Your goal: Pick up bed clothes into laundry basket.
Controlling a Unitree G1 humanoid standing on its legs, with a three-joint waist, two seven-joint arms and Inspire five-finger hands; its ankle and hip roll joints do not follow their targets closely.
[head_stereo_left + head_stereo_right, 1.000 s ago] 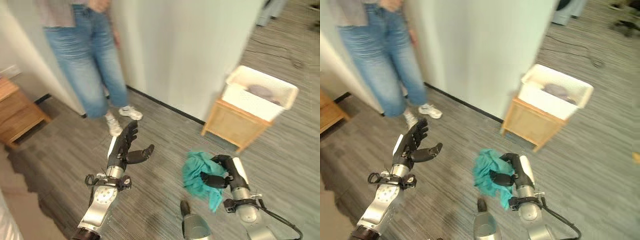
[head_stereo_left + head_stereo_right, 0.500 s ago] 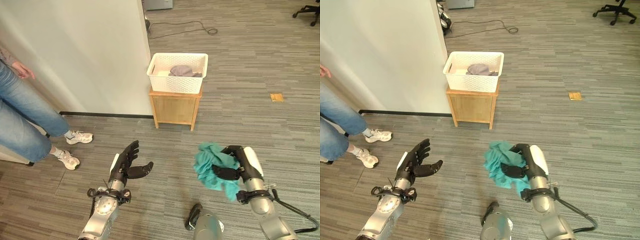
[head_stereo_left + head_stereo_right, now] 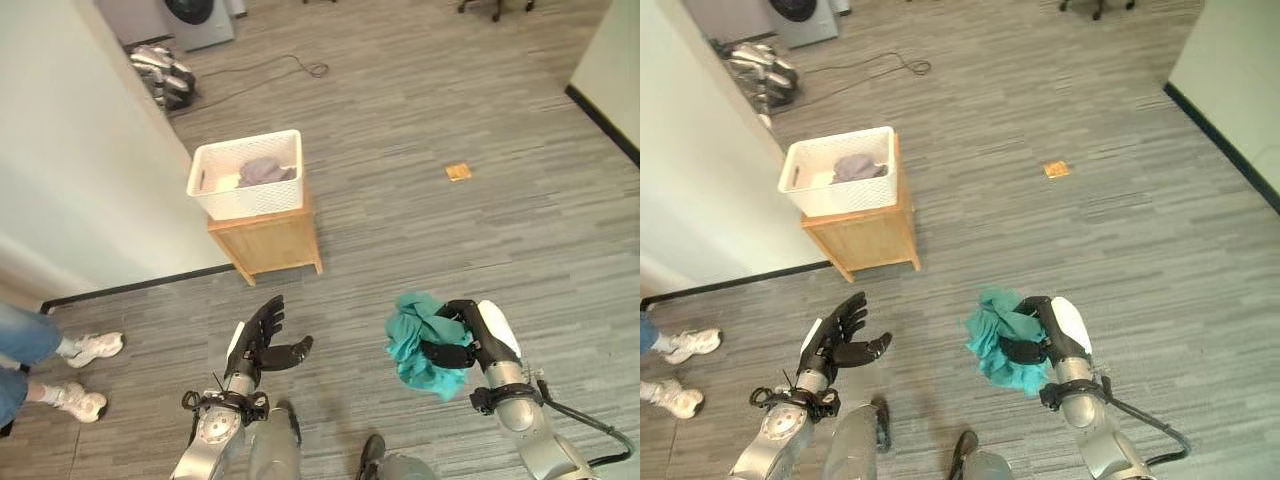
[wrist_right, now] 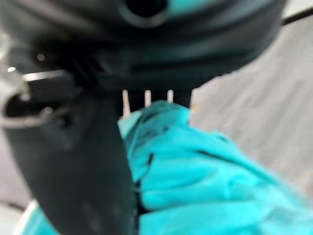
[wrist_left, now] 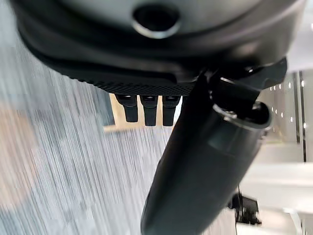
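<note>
Left eye view: right hand (image 3: 462, 343) clutches the teal cloth (image 3: 418, 341) at 5 o'clock; laundry basket (image 3: 247, 174), on its wooden stand (image 3: 268, 243), sits well apart at 11 o'clock.
Right eye view: left hand (image 3: 836, 344) hangs empty, fingers spread.
Right wrist view: thumb pins cloth.
Risk: dangling folds could slip free on the way.

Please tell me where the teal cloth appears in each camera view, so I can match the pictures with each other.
Left eye view: teal cloth at lower right of centre, held in the right hand.
Right eye view: the cloth lies low, just right of centre, in that same hand.
Left wrist view: I cannot find it there.
Right wrist view: the cloth sits close against the hand.
Shared landmark: white basket on a wooden stand, in both eye views.
</note>
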